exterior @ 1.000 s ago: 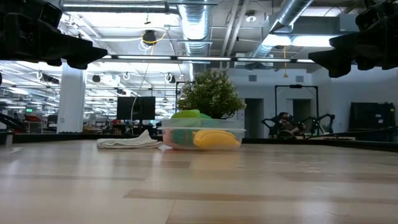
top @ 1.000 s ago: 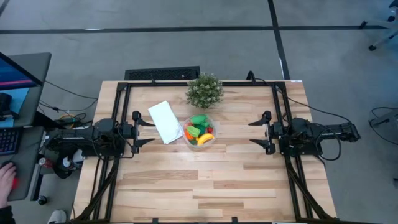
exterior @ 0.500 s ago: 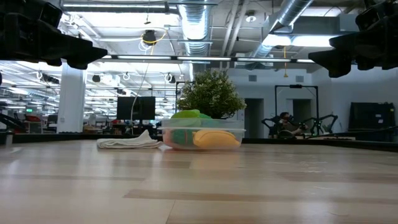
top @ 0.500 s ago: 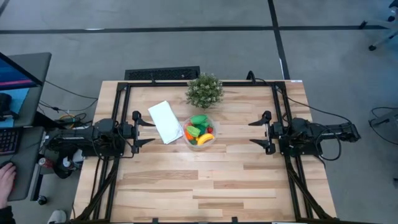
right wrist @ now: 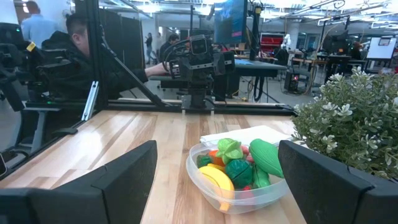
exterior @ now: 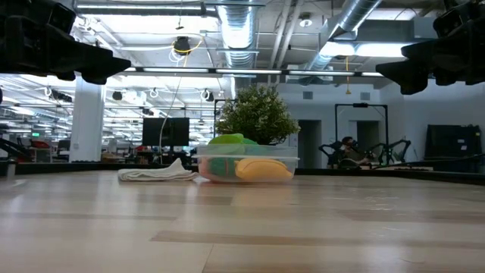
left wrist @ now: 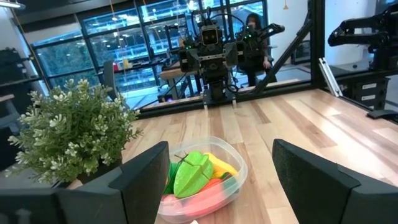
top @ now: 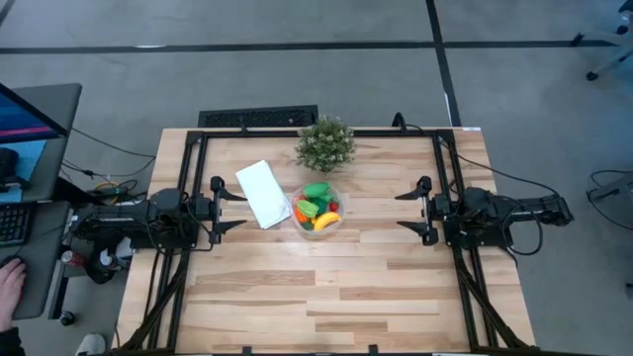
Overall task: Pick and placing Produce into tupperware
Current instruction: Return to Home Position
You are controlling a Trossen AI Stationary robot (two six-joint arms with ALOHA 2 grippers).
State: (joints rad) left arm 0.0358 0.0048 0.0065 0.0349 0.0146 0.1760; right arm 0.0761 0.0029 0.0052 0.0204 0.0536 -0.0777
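Observation:
The tupperware [top: 316, 209], a round clear bowl, stands on its base near the table's middle, filled with the produce [top: 316, 205]: a yellow banana [right wrist: 219, 181], green pieces [left wrist: 191, 174], red and orange bits. My left gripper [top: 220, 205] stands open at the table's left side, level and clear of the wood, pointing at the bowl. My right gripper [top: 417, 210] stands open at the right side, likewise level and facing the bowl. Both hold nothing.
A folded white cloth [top: 262, 193] lies on the table left of the bowl. A bushy potted plant [top: 324, 144] stands behind the bowl near the far edge. Black frame rails [top: 188, 168] run along the table's sides. A person's hand [top: 10, 287] rests at a desk left of the table.

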